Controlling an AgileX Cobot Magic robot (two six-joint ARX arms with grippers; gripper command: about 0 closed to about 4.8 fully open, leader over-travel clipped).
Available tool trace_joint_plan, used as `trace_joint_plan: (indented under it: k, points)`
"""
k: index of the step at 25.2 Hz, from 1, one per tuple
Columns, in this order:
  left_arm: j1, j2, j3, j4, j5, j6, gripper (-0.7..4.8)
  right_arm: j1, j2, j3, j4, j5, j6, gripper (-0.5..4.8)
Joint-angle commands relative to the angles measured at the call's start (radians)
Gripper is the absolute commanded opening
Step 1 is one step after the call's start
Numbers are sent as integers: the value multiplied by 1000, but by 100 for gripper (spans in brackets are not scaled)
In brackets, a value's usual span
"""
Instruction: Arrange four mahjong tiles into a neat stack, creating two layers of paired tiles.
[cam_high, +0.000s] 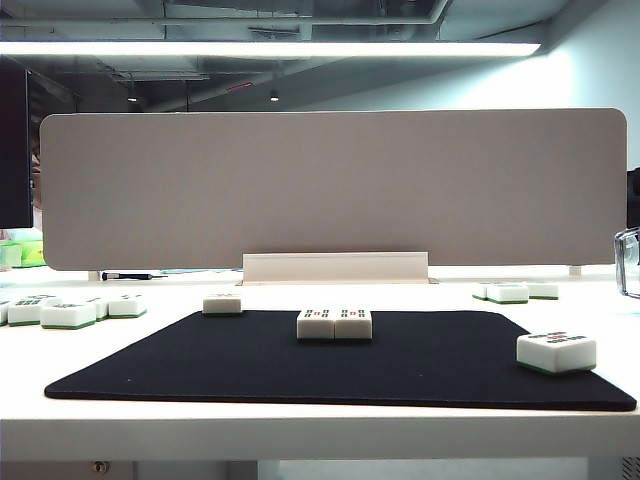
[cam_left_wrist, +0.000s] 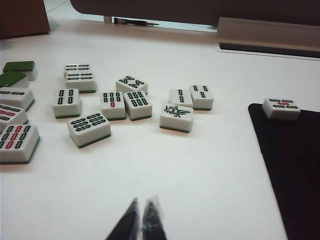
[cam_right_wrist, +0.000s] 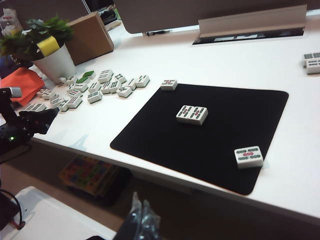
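Observation:
On the black mat (cam_high: 430, 375) two mahjong tiles (cam_high: 335, 324) lie side by side, face up, in a single layer; the right wrist view shows the same pair (cam_right_wrist: 192, 114). A single tile (cam_high: 222, 304) sits at the mat's far left corner, and another (cam_high: 556, 351) near its front right. No stack is in view. My left gripper (cam_left_wrist: 141, 220) is shut and empty over bare white table, short of a scatter of loose tiles (cam_left_wrist: 125, 102). My right gripper (cam_right_wrist: 140, 215) is shut and empty, hanging off the table's front edge, well away from the mat (cam_right_wrist: 165, 135). Neither gripper appears in the exterior view.
Several loose tiles lie left of the mat (cam_high: 70, 312) and a few at the back right (cam_high: 515, 292). A grey partition (cam_high: 330, 185) closes the back. A potted plant (cam_right_wrist: 55, 60) and a cardboard box (cam_right_wrist: 90, 37) stand beyond the left pile.

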Motion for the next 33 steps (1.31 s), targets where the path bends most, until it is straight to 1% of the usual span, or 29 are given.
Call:
trace_joint_plan:
  k: [1,3,4,7,11,14,16,20,21,26,29,33]
  points:
    - [-1,0,21,-24,53,-35,17,0,-12,2,3,-6,-2,-1]
    - [-1,0,56,-44,79,-72,17,0,-12,2,2,-6,-2,-1]
    - [-1,0,83,-54,93,-78,17,0,-12,2,2,-6,-2,-1]
    - [-1,1,138,-61,138,-78,17,0,-12,2,2,-6,-2,-1]
    - [-1,12,209,-61,146,-77,17,0,-12,2,2,-6,-2,-1]
    - [-1,57,269,-62,151,-56,17,0,-12,2,2,-6,-2,-1]
    - [-1,110,317,-62,173,-32,17,0,-12,2,2,-6,-2,-1]
    - [-1,254,423,-63,222,3,18,0,-12,2,-1,-6,-2,-1]
    - [-1,343,488,-67,234,5,18,0,-12,2,-1,-6,-2,-1]
    - [-1,545,645,-93,240,9,18,0,-12,2,-1,-6,-2,-1]
    - [-2,796,834,-145,301,9,18,0,-12,2,-1,-6,-2,-1]
    - [-2,960,953,-191,342,9,22,0,-12,2,-1,-6,-2,-1]
